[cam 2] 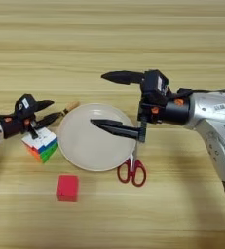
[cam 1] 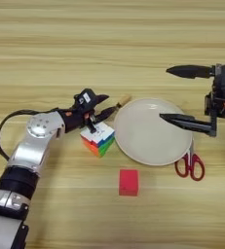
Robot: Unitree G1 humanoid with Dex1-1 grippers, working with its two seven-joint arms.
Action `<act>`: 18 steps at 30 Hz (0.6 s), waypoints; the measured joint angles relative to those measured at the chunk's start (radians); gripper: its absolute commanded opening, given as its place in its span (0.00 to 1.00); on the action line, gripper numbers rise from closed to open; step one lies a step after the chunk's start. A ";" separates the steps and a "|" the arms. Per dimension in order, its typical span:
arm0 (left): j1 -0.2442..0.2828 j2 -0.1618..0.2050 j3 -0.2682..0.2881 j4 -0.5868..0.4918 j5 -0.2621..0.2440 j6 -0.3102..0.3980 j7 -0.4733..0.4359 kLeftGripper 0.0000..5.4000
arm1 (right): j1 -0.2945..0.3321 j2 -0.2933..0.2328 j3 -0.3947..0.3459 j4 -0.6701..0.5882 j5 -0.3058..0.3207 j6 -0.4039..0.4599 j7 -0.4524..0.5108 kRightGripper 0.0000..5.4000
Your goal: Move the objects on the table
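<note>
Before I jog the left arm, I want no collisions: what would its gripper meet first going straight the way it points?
Probably the screwdriver just ahead of the left gripper, then the plate; height is unclear.

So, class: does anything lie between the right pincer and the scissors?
Partly. The open right pincer hangs over the plate, and the plate's rim covers the scissors' blades. The red handles lie bare beside the plate, with nothing visible on them.

Light wood table, horiz plank grain, fills view.
</note>
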 measured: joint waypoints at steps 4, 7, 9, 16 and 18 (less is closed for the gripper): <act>0.000 0.000 0.000 0.000 0.000 0.000 0.000 0.54 | 0.000 0.000 0.000 0.000 0.000 0.000 0.000 1.00; 0.000 0.000 0.000 -0.001 0.000 0.000 0.000 0.59 | 0.000 0.000 0.000 0.000 0.000 0.000 0.000 1.00; 0.000 0.000 0.000 -0.001 0.000 0.000 0.000 0.63 | 0.000 0.000 0.000 0.000 0.000 0.000 0.000 1.00; 0.001 0.000 0.000 -0.004 0.000 -0.001 0.001 0.77 | 0.000 0.000 0.000 0.000 0.000 0.000 0.000 1.00; 0.002 0.000 0.000 -0.008 -0.001 -0.002 0.001 0.81 | 0.000 0.000 0.000 0.000 0.000 0.000 0.000 1.00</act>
